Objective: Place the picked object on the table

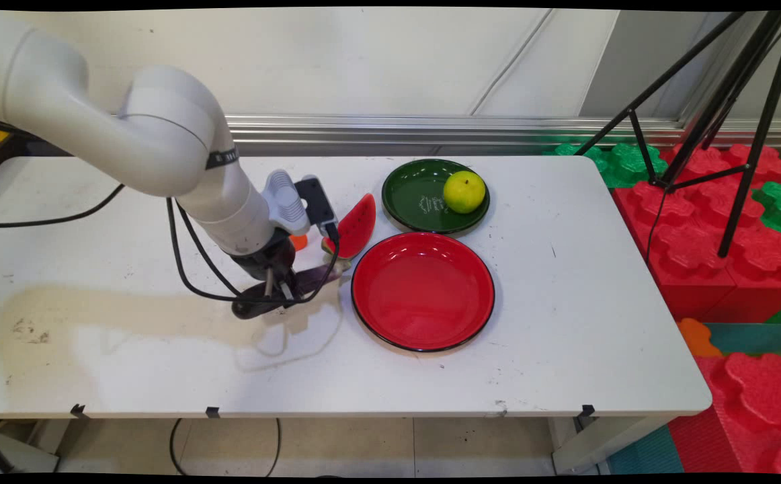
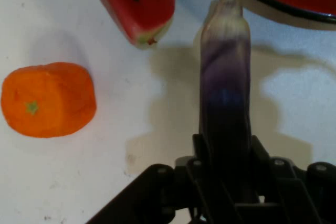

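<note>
Gripping eggplant (image 2: 226, 98) | tool (image 2: 227, 153) clamped on its middle (fingertips hidden) | orange (image 2: 48, 99) beside

Even, bright overhead light fills the main view, with white glints on the glossy red plate (image 1: 423, 291) toward its 12 o'clock rim and softer ones on the green plate (image 1: 424, 195). The arm throws a broad, pale shadow over the table (image 1: 565, 323) toward 8 o'clock, and the hanging cable's faint shadow loops below it. Straight lines bow slightly near the frame edges. The hand view is softer: the eggplant (image 2: 226, 93) is smeared and hazy at its pale tip near 12 o'clock, while the orange piece (image 2: 48, 99) at 9 o'clock is crisper. Blurred grey shadows lie beside the eggplant, at 3 and 8 o'clock
</note>
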`<state>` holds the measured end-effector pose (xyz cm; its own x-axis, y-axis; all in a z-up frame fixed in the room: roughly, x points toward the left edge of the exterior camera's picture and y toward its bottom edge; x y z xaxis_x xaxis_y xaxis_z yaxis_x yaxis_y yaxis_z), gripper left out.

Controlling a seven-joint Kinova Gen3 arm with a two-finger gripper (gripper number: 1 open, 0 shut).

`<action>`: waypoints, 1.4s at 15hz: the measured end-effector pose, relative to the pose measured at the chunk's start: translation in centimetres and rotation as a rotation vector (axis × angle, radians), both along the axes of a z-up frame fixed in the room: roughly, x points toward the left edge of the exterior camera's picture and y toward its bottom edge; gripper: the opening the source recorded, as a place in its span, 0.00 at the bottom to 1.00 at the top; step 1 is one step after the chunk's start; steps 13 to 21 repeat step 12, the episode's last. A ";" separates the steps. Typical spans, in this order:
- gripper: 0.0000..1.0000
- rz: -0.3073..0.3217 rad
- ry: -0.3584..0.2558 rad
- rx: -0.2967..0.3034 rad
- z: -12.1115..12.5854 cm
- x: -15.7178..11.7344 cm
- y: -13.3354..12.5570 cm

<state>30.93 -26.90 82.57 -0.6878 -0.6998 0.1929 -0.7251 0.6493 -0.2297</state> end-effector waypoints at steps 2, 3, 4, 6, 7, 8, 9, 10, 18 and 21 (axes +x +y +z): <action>0.00 -0.008 -0.002 0.006 -0.6 0.1 -0.2; 0.00 -0.011 -0.003 0.009 -0.8 0.1 -0.3; 0.00 -0.015 -0.004 0.012 -1.1 0.2 -0.4; 1.00 -0.024 -0.005 0.017 -1.4 0.3 -0.5; 1.00 -0.027 -0.005 0.018 -1.5 0.3 -0.5; 1.00 -0.033 -0.006 0.020 -1.7 0.4 -0.6; 1.00 -0.038 -0.005 0.022 -1.7 0.5 -0.6; 1.00 -0.048 -0.006 0.023 -1.7 0.6 -0.6; 1.00 -0.069 -0.007 0.024 -1.6 0.8 -0.7; 1.00 -0.069 -0.007 0.024 -1.6 0.8 -0.7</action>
